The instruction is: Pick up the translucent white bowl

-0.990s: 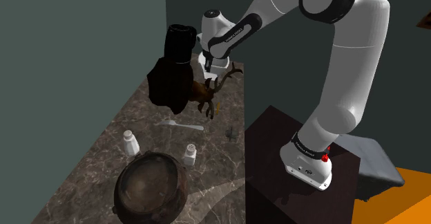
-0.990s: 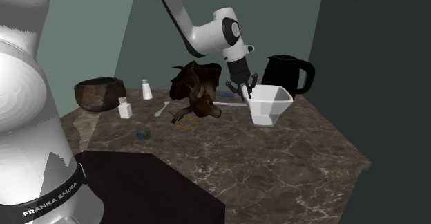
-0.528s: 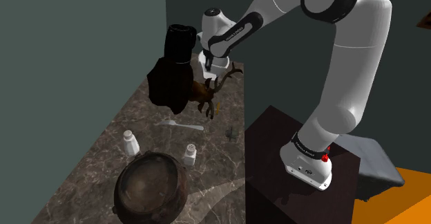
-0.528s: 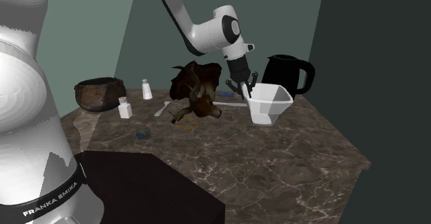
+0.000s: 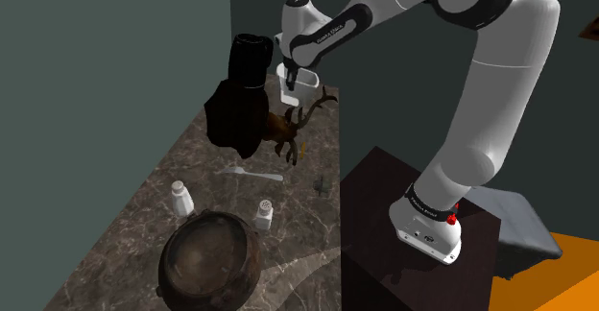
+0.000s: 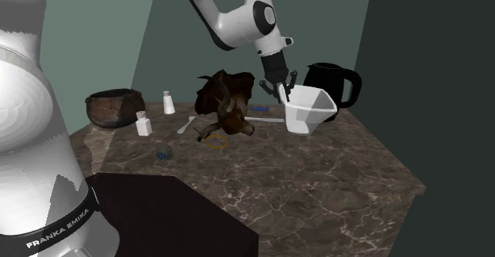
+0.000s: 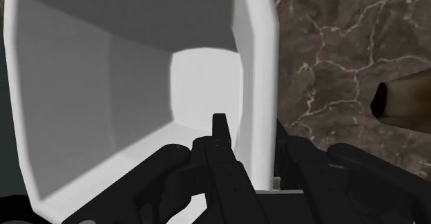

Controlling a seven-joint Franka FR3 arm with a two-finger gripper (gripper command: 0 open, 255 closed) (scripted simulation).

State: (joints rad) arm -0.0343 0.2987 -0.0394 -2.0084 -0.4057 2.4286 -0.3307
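One finger [image 7: 293,150] of the gripper [image 7: 252,140] hides partly behind the bowl [image 7: 103,105].

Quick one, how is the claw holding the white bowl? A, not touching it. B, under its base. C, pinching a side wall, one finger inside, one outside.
C: in the wrist view the claw straddles the white bowl at its side wall, one black finger inside it and one outside.
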